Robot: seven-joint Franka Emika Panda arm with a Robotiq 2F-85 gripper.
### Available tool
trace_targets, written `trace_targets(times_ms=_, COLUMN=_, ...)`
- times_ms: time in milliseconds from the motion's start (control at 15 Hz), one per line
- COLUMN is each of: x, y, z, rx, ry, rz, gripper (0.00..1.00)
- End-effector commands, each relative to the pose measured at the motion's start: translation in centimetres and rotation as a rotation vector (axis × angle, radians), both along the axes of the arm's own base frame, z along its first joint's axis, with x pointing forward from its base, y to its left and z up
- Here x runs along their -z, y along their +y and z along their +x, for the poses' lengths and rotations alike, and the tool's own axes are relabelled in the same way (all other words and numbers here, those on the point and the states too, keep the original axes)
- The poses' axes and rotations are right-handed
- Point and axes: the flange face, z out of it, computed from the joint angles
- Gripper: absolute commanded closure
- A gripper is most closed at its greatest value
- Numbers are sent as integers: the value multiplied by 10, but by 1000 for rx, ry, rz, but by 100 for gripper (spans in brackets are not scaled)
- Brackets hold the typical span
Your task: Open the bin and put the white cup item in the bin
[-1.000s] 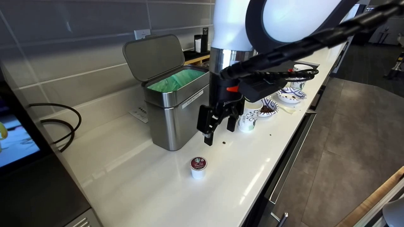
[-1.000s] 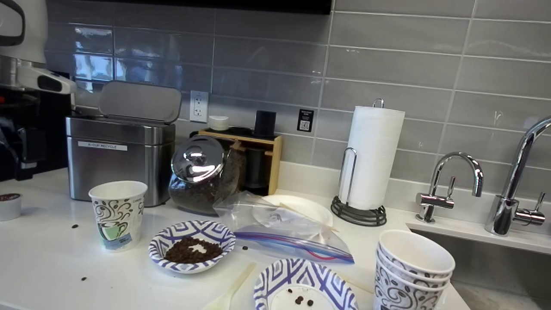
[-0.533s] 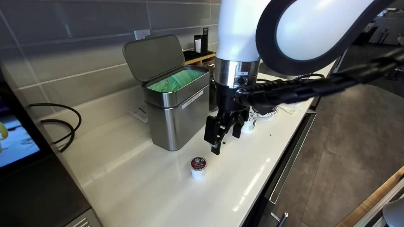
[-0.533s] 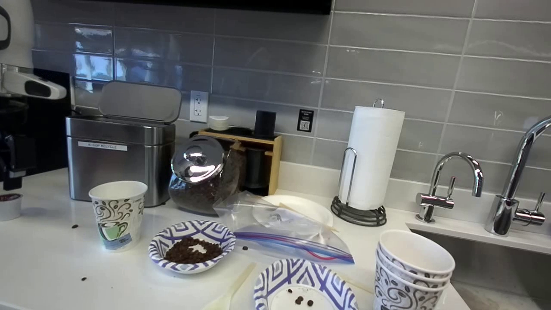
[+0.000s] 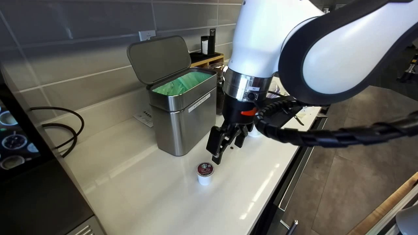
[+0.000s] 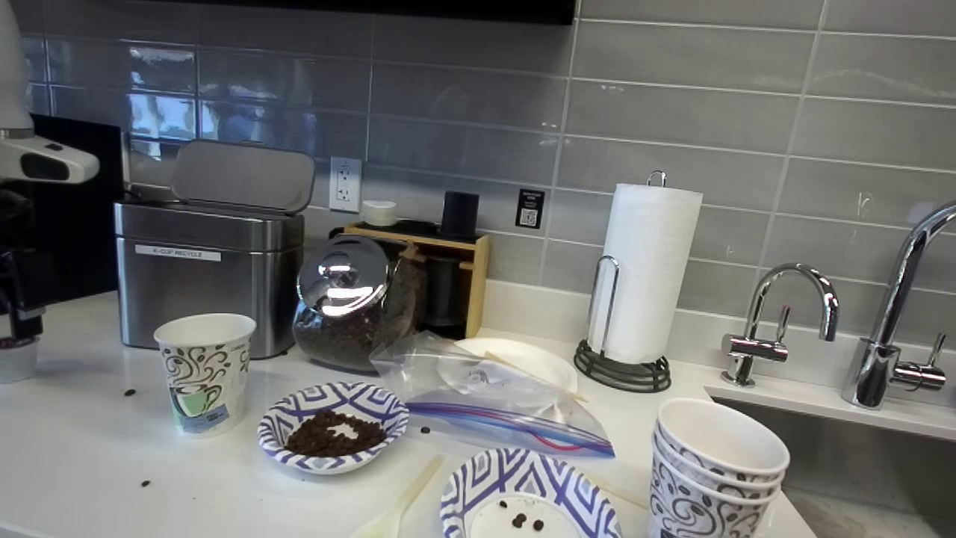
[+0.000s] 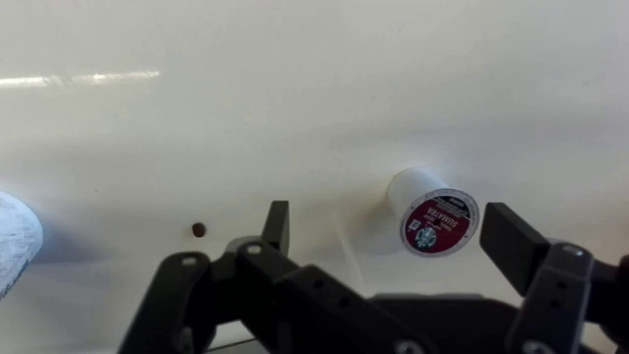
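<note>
The bin [image 5: 183,130] is a boxy brushed-steel box with its lid up and a green liner inside. It also shows in an exterior view [image 6: 194,291], lid raised. The white cup item [image 5: 204,178] stands upright on the counter in front of the bin, dark red top up. It is partly cut off at the left edge of an exterior view [image 6: 16,362]. My gripper [image 5: 228,152] is open and empty, just above and beside the pod. In the wrist view the pod [image 7: 435,223] shows between the open fingers [image 7: 385,219], closer to the right finger, not touched.
A taller patterned paper cup [image 6: 205,373] stands near the bin. A patterned bowl of beans [image 6: 332,430], a second bowl [image 6: 526,493], a plastic bag [image 6: 493,396] and a glass jar [image 6: 347,314] are farther along. A dark machine [image 5: 36,182] stands at the near left.
My open gripper has moved down and closer to the white cup item. The bin with its raised lid and the pod have stayed in place.
</note>
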Motion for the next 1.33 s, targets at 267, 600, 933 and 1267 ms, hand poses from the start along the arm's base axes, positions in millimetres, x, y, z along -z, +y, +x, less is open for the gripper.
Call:
trace_targets(times_ms=267, x=12, y=16, z=4, rx=-46, ry=-67, rz=33, gripper=0)
trace_targets(times_ms=600, x=19, y=31, z=8, rx=-79, ry=-48, rz=34, gripper=0)
trace_targets(times_ms=933, x=25, y=47, z=10, rx=-110, ry=-35, rz=17, gripper=0)
trace_targets(times_ms=1267, x=33, y=60, z=10, rx=-143, ry=-25, rz=3, gripper=0)
